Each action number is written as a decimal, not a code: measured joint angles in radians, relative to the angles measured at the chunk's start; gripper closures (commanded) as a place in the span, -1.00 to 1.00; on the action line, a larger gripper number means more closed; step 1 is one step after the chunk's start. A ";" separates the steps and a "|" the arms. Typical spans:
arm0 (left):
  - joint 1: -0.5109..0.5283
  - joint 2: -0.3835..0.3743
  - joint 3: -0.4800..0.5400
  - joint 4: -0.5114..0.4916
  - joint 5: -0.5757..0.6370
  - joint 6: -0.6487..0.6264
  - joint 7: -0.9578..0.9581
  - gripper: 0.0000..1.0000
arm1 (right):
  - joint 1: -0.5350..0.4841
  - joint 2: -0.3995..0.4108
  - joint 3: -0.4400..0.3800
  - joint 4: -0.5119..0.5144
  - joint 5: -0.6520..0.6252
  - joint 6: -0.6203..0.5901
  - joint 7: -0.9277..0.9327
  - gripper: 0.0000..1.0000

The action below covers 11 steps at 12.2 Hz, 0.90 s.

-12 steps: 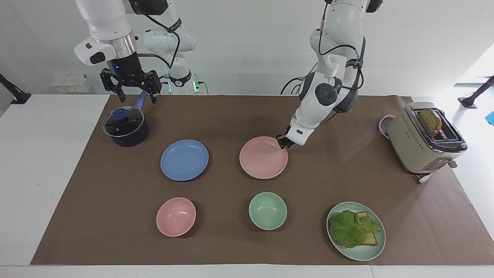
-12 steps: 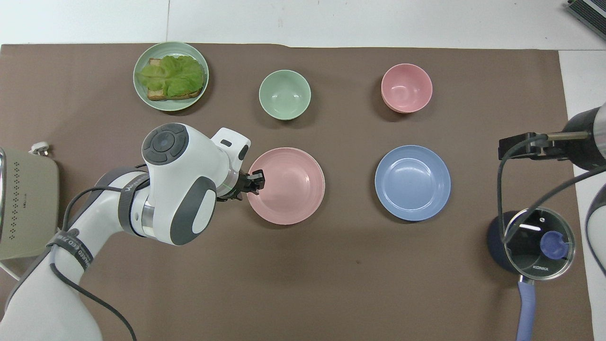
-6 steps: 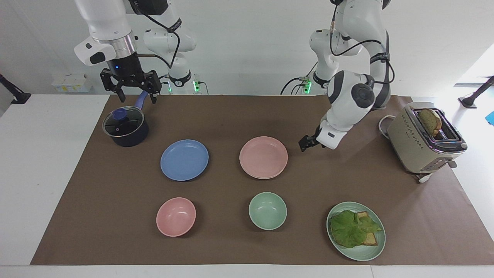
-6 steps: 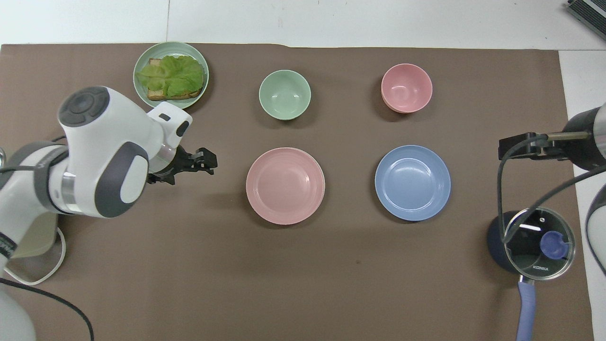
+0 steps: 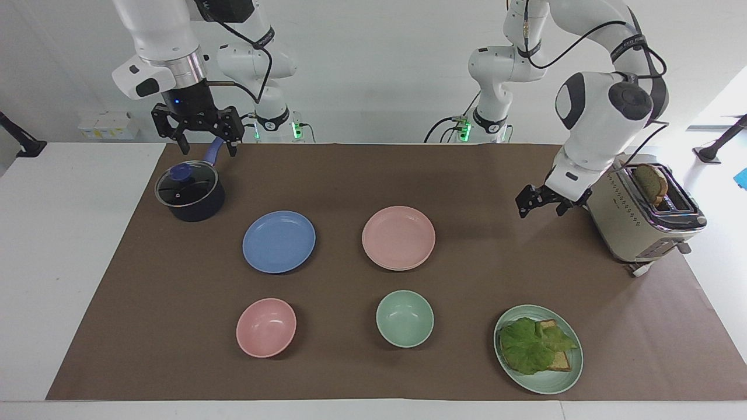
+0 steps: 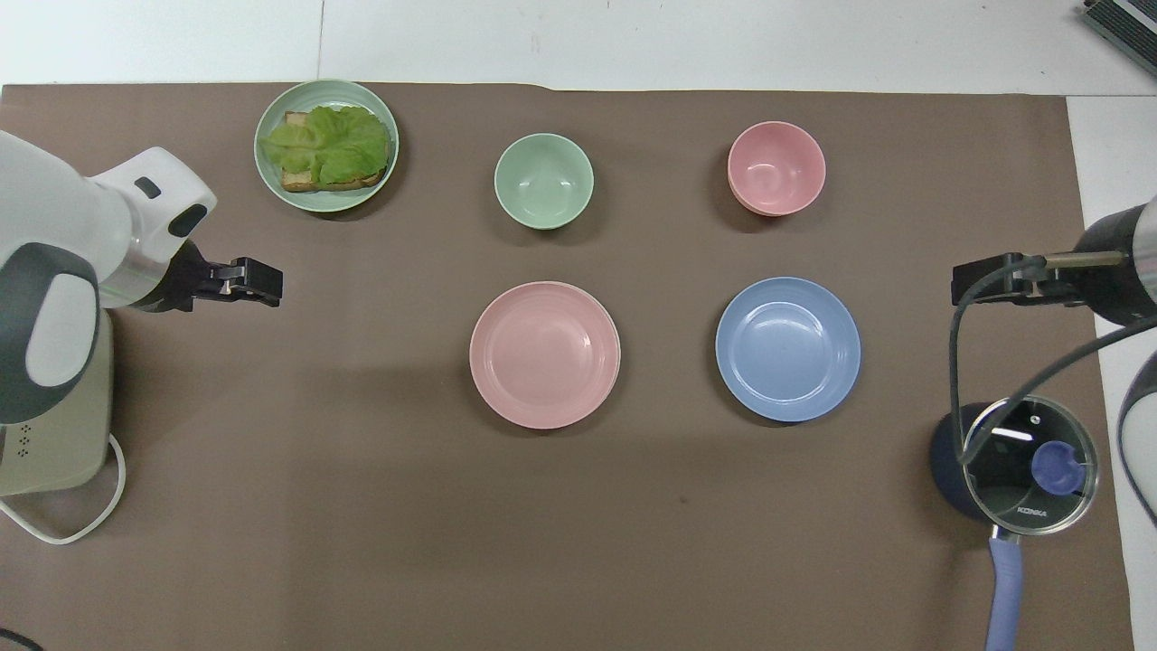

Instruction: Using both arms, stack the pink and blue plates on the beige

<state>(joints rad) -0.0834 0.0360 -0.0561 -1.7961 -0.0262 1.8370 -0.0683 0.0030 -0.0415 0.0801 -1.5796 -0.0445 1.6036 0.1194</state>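
Matte pink plate (image 5: 398, 237) and blue plate (image 5: 279, 241) on brown paper-like table cover (image 5: 350, 175).

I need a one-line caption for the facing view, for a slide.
Pink plate rests on the beige plate, blue plate beside; left gripper open near the toaster.

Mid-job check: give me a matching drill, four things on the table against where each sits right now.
Things:
1. round pale pink plate
2. round medium blue plate
3. left gripper
4. right gripper

Places:
A. up over the dark lidded pot
B. bare on the brown mat, nearer the robots than the small pink bowl
C. on the cream-beige plate, whose edge shows beneath it
D. raised beside the cream toaster

Pairs: 1-C, 2-B, 3-D, 4-A
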 measured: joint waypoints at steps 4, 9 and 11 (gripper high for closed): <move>0.001 -0.058 0.033 0.136 0.002 -0.157 0.092 -1.00 | 0.000 0.000 0.000 0.000 0.000 0.000 0.000 -1.00; 0.001 -0.077 0.085 0.153 0.002 -0.168 0.096 -1.00 | 0.000 0.000 0.000 -0.002 0.000 0.000 0.000 -1.00; 0.001 -0.077 0.086 0.153 0.002 -0.168 0.096 -1.00 | -0.002 0.000 -0.004 -0.009 0.000 0.000 0.000 -1.00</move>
<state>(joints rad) -0.0824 -0.0414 0.0300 -1.6436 -0.0237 1.6690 0.0275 0.0008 -0.0419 0.0761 -1.5887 -0.0445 1.6038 0.1194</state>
